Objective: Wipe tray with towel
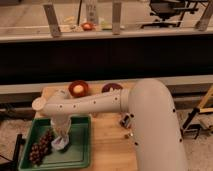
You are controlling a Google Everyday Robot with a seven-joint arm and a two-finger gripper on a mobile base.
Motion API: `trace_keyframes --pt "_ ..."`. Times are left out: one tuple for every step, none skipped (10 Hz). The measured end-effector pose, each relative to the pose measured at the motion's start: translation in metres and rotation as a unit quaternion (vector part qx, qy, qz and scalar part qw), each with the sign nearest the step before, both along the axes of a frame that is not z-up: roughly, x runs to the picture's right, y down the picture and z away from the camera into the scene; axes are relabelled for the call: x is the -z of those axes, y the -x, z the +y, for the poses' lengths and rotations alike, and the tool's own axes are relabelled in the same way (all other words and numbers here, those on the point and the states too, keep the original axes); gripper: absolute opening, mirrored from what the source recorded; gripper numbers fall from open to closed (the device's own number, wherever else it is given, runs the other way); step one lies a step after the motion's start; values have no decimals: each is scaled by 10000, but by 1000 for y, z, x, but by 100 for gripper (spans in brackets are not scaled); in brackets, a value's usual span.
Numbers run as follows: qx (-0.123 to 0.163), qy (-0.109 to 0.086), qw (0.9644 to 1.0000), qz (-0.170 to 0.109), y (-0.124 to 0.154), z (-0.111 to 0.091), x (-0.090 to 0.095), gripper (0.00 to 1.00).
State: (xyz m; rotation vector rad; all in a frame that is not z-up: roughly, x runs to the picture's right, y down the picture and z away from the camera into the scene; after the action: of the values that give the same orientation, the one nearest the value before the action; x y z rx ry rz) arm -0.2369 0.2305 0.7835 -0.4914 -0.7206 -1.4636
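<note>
End effector [61, 138] stands low inside the tray [81, 148], at the towel [60, 145]. Grape bunch [40, 148] obstructs the tray's left part as seen, just beside the towel. Tray floor right of the towel is open. Red bowl [78, 88] occupies the counter [107, 147] behind the tray.

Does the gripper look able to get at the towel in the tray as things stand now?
Probably yes. The gripper hangs low over the tray, right above the towel, with nothing between them. The grape bunch lies apart, to the side.
</note>
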Motion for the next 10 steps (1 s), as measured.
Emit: trace_keyframes --pt "122 57 9998 -152 1 9 6 0" --pt "262 139 9992 -260 -3 21 17 0" --pt "412 213 9985 -285 -11 33 26 0" --pt "521 253 9979 -279 -19 40 33 0" --pt "557 260 9978 -246 -25 43 36 0" --pt "532 225 9983 -64 -47 43 40 0" --pt "470 157 9988 43 -56 39 40 0" --pt "371 25 9992 149 -61 26 35 0" --pt "323 -37 9993 189 -61 18 30 0" --pt "292 -121 9992 234 -61 7 22 0"
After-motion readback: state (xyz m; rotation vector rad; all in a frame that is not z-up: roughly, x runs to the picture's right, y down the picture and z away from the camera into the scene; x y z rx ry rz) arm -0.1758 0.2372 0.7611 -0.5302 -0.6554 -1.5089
